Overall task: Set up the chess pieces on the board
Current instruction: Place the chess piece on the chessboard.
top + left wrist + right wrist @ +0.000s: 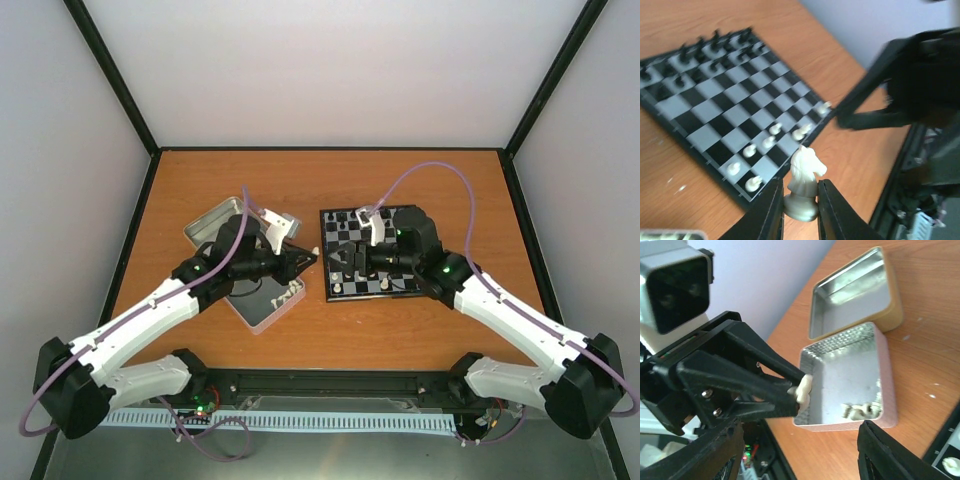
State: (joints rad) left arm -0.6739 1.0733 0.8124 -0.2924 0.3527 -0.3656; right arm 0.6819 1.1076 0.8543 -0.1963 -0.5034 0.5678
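My left gripper [800, 202] is shut on the base of a cream knight [804, 172], which stands upright between the fingers, above the wood just off the board's near corner. The top view shows that gripper [306, 259] beside the board's [327, 225] left edge. Several cream chess pieces [771, 141] stand in the board's [715, 100] near rows, with black pieces [715, 44] along the far side. My right gripper [345, 262] hangs open over the board, nothing between its fingers [887, 455]. Its camera looks at the held knight [804, 387].
A silver tin [840, 422] with a pink rim lies left of the board, a few cream pieces [860, 411] in its corner. Its lid [850, 295] lies open side up behind it. The two grippers face each other closely at the board's left edge.
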